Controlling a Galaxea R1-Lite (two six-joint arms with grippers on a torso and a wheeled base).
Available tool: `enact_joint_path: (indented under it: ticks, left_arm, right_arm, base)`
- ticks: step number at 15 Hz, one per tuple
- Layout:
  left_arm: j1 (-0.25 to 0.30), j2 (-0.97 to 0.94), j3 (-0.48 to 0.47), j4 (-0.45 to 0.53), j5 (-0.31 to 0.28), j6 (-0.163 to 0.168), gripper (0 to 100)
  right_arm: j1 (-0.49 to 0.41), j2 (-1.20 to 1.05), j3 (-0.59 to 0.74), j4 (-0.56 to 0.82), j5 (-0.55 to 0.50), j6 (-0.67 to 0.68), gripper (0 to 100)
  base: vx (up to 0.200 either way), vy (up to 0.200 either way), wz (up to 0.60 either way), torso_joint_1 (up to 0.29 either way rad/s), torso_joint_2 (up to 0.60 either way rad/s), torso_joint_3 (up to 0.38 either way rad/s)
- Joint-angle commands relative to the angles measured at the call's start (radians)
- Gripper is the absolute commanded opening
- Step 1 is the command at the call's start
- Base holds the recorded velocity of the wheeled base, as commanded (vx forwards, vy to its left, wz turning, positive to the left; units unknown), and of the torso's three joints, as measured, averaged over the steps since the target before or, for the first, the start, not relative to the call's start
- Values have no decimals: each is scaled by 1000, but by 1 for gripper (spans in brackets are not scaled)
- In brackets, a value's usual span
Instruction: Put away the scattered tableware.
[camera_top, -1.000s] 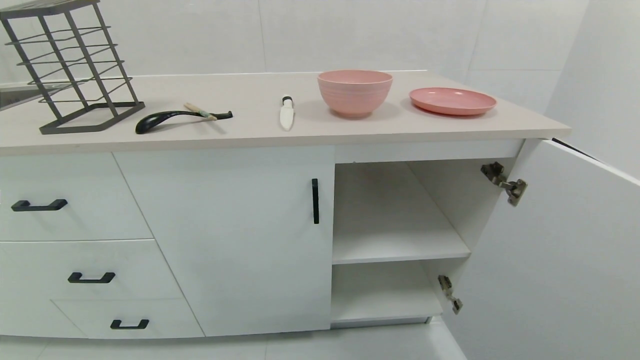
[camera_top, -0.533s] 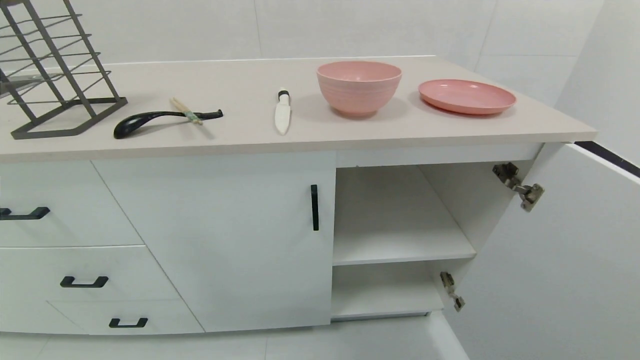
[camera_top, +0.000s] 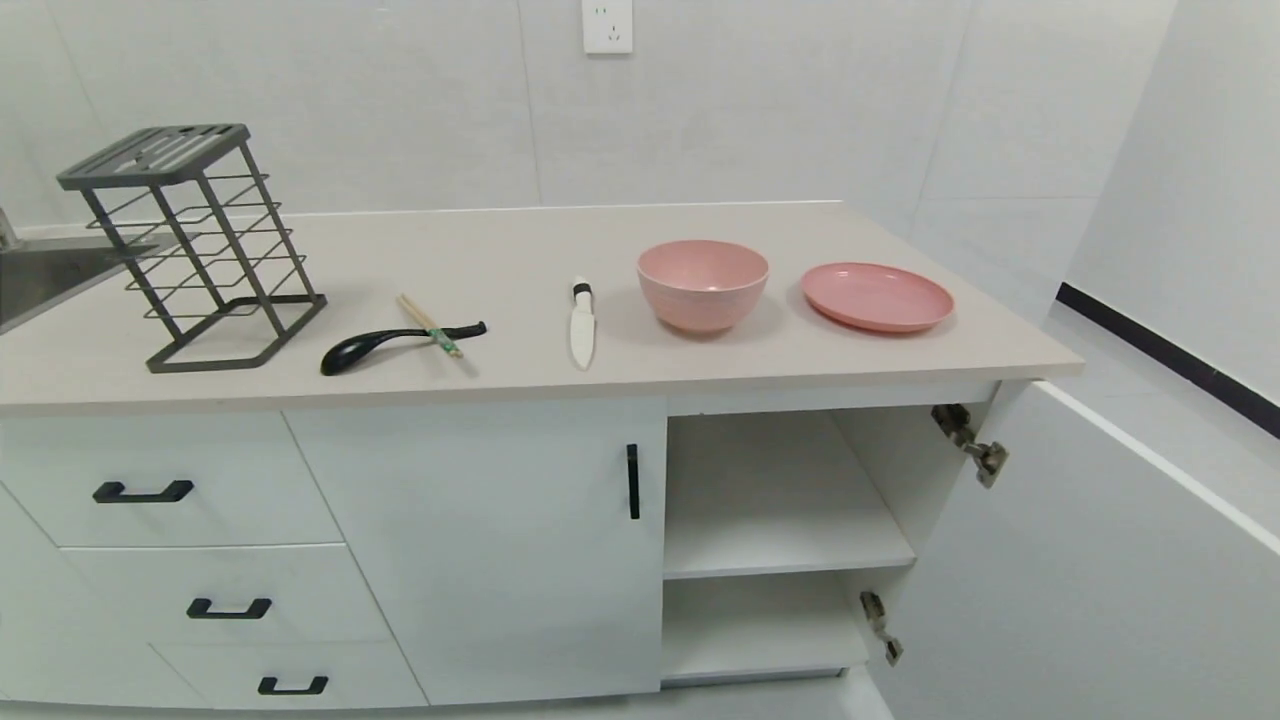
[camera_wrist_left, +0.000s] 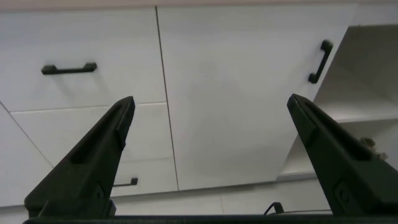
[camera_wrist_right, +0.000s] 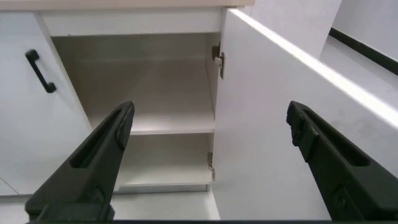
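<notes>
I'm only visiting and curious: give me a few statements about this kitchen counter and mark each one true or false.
1. The bowl stands between the knife and the plate. True.
2. The chopsticks lie inside the bowl. False: they lie across the handle of the spoon on the counter.
3. The right-hand cupboard door is open. True.
4. The plate sits on the cupboard shelf. False: it is on the counter, beside the bowl.
</notes>
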Motion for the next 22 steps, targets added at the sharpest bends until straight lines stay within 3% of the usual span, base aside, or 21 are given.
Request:
enact_joint_path:
  ticks: [1, 10, 14, 19, 22]
  left_arm:
    - [0, 1, 0, -1, 1, 0, 100]
    - [0, 1, 0, -1, 1, 0, 100]
    - [0, 1, 0, -1, 1, 0, 100]
    - [0, 1, 0, -1, -1, 5, 100]
    - [0, 1, 0, -1, 1, 0, 100]
  right_arm:
    - [0, -1, 0, 0, 1, -1, 100]
    - [0, -1, 0, 0, 1, -1, 100]
    - [0, -1, 1, 0, 1, -1, 100]
    - [0, -1, 0, 0, 1, -1, 100]
    - [0, -1, 1, 0, 1, 1, 100]
  base:
    - [0, 0, 0, 56, -466, -212]
    - [0, 0, 0, 275, -452, -213]
    - [0, 0, 0, 32, -49, -22]
    - [0, 0, -600, 4, 1, 1]
    - [0, 0, 0, 0, 0, 0]
